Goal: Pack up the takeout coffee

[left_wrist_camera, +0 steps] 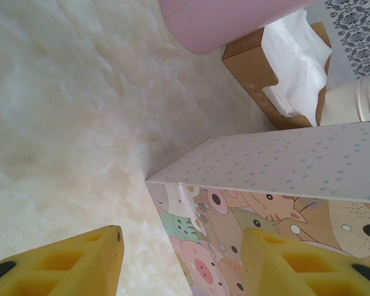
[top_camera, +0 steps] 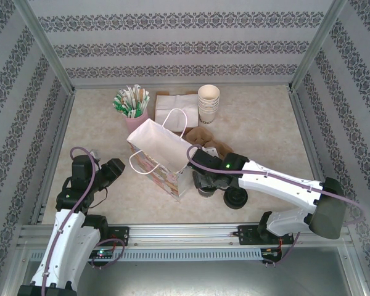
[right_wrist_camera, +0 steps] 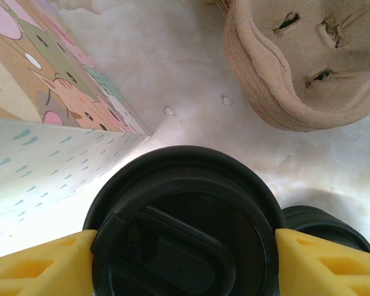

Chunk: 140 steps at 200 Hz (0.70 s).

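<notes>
1. Locate the left hand [top_camera: 113,169] at the left of the worktop [top_camera: 265,123]. Its yellow fingers [left_wrist_camera: 80,265] stand apart, released, near a lower corner of the paper bag [top_camera: 155,154].
2. Note the pink cup [top_camera: 135,117] of packets at the back left, behind the bag.
3. Confirm that the bag stands upright and open, handles up, with cartoon animals printed on one side.
4. Behind the bag, find the napkin box [top_camera: 172,103]. The stack of lidless cups [top_camera: 208,103] is to its right.
5. Check the right hand [right_wrist_camera: 185,262]. It is clenched on the coffee [right_wrist_camera: 185,216], with one finger touching each side of the black lid. The coffee is outside the bag, just beside its right wall. You cannot tell whether it rests on the worktop.
6. Observe the loose lids [top_camera: 236,198] just right of the coffee and the cardboard cup carrier [top_camera: 211,140] behind it.
</notes>
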Available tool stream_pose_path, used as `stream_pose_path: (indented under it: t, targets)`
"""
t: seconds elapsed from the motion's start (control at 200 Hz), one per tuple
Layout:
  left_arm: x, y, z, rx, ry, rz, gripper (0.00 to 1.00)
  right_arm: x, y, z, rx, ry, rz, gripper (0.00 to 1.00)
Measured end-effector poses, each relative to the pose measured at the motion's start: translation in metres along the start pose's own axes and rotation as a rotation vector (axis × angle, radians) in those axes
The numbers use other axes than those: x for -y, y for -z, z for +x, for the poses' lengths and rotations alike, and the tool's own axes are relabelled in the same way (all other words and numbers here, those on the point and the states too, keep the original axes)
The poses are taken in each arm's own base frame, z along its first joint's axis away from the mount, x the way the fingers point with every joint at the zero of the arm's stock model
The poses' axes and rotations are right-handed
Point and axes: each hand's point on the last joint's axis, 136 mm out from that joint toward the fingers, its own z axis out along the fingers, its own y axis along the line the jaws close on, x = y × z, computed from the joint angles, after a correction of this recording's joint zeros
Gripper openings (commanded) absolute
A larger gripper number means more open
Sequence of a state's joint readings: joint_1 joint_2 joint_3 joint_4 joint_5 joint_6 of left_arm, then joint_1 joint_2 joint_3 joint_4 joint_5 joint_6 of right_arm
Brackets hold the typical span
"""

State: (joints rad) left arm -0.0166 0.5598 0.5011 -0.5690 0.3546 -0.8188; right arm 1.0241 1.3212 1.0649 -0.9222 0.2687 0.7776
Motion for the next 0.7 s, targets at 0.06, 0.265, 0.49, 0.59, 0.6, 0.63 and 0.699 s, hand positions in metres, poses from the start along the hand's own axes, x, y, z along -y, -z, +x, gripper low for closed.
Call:
stream_pose_path:
  t: [0.06,0.265,0.49,0.59,0.6,0.63,0.699]
  targets:
    - [0.0,-0.0001,0.0001,-0.001,0.0,0.0,0.54,-0.0003,-0.0007,0.0001,-0.002,0.001,0.001,0.7]
    - [-0.0007,-0.0004,0.0005,-0.002,0.001,-0.002,0.54,-0.0035,-0.0037,-0.0019,0.003,-0.001,-0.004,0.7]
    - [-0.0007,-0.0004,0.0005,-0.002,0.001,-0.002,0.54,-0.0041,-0.0059,-0.001,-0.006,0.001,0.001,0.7]
    - [-0.0007,-0.0004,0.0005,-0.001,0.001,-0.002,0.54,-0.0028,-0.0071,0.0,-0.007,0.001,0.007,0.69]
    - [-0.0008,-0.0004,0.0005,-0.001,0.001,-0.002,0.54,-0.0024,-0.0074,0.0003,-0.008,0.001,0.008,0.69]
    - [-0.0007,-0.0004,0.0005,-0.001,0.001,-0.002,0.54,-0.0015,-0.0079,0.0006,-0.006,-0.001,0.012,0.69]
    - [-0.0008,-0.0004,0.0004,-0.001,0.001,-0.002,0.54,-0.0003,-0.0082,0.0013,-0.002,-0.006,0.015,0.69]
